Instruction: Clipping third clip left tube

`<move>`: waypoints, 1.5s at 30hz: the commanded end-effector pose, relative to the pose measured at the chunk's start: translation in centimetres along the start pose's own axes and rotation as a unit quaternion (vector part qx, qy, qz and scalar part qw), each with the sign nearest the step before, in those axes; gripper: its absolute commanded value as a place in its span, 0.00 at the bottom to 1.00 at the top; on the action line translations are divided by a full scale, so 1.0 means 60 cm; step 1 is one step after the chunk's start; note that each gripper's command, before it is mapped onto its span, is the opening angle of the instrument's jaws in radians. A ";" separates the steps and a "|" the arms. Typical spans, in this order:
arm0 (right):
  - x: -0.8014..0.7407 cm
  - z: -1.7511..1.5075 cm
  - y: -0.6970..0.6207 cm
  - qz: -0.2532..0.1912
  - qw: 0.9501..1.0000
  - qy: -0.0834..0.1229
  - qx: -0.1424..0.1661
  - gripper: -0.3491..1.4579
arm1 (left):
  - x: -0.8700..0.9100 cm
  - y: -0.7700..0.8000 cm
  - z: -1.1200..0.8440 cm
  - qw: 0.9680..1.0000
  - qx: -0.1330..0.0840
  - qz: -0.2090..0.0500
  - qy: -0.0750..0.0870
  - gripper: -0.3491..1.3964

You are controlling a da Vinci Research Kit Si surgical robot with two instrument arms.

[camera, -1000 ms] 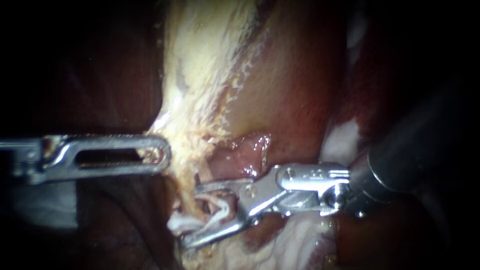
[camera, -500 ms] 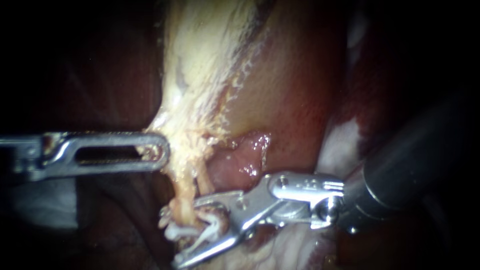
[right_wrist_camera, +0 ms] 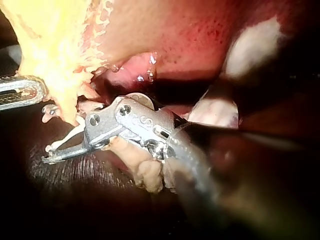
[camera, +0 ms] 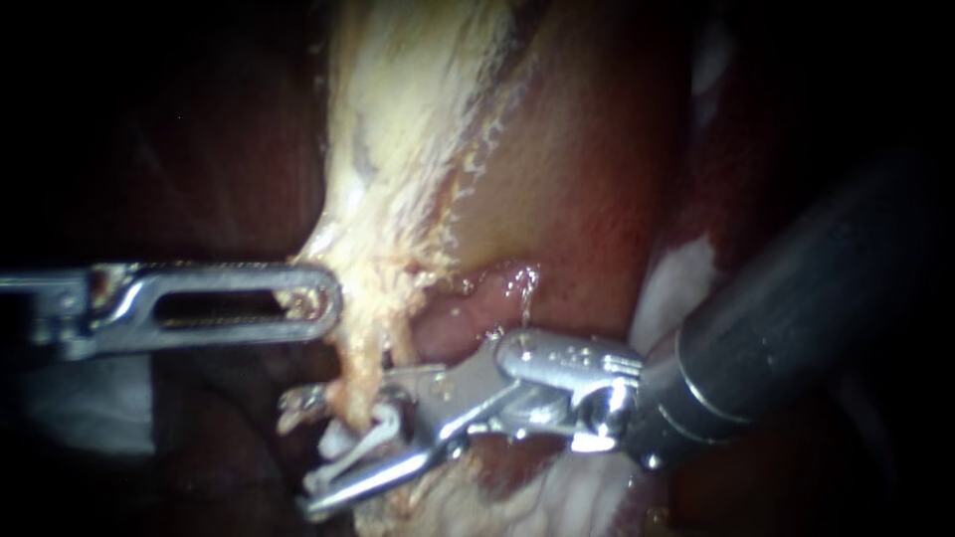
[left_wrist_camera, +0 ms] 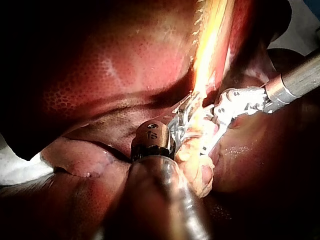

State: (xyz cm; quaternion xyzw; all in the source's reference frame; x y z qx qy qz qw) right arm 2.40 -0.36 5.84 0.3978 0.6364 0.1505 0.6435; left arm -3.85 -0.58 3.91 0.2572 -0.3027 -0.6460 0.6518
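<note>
Behind everything, dark red liver (left_wrist_camera: 115,65), with one pale yellow fatty band (camera: 398,149) running down over it. Two slender metal instruments at work. From the left, the slotted-jawed left instrument (camera: 323,298): jaws closed together on the edge of that band. From the right, the dark-shafted right instrument (camera: 296,455): jaws spread wide, one either side of one thin pale tube (camera: 356,383) just below the left jaws. One white clip (camera: 348,452) between the right jaws, beside the tube; contact with both jaws not clear.
</note>
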 end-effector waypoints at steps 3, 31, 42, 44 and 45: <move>0.0011 -0.0009 0.0001 0.003 1.000 0.003 -0.007 0.49 | 0.0000 0.0000 0.0001 1.000 0.000 0.000 0.000 0.00; 0.0004 -0.0058 0.0004 0.027 0.998 0.006 -0.063 0.00 | 0.0000 0.0002 0.0001 1.000 0.000 0.000 0.000 0.00; 0.0003 -0.0058 0.0002 0.027 0.998 0.006 -0.059 0.00 | -0.0002 0.0004 0.0004 1.000 0.000 0.000 0.000 0.00; 0.0003 -0.0058 0.0003 0.027 0.998 0.006 -0.060 0.00 | -0.0002 0.0005 0.0004 1.000 0.000 0.000 0.000 0.00; 0.0003 -0.0058 0.0003 0.027 0.998 0.006 -0.060 0.00 | -0.0002 0.0005 0.0004 1.000 0.000 0.000 0.000 0.00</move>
